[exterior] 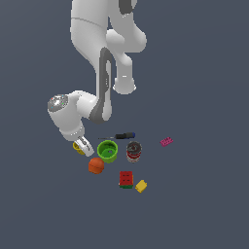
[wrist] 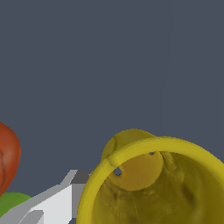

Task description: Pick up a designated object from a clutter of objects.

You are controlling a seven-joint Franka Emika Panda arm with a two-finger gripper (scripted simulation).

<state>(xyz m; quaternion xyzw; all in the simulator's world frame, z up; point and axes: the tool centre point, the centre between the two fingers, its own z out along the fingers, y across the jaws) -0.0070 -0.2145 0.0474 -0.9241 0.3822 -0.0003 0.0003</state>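
Ok, my gripper [exterior: 82, 146] is down at the yellow cup [exterior: 77, 146], left of centre in the exterior frame, just left of the green cup [exterior: 107, 151]. Can't tell if my fingers are clamped on it. Wrist cam: the cup's rim fills the lower right, orange ball [wrist: 8, 157] at the left edge.

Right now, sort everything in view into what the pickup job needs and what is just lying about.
Job:
- yellow cup, the thing to pick
- claw, down at the cup

Lying about:
- green cup
- orange ball
- red-labelled can
- red-green cube
- yellow block
- magenta brick
- blue-handled screwdriver
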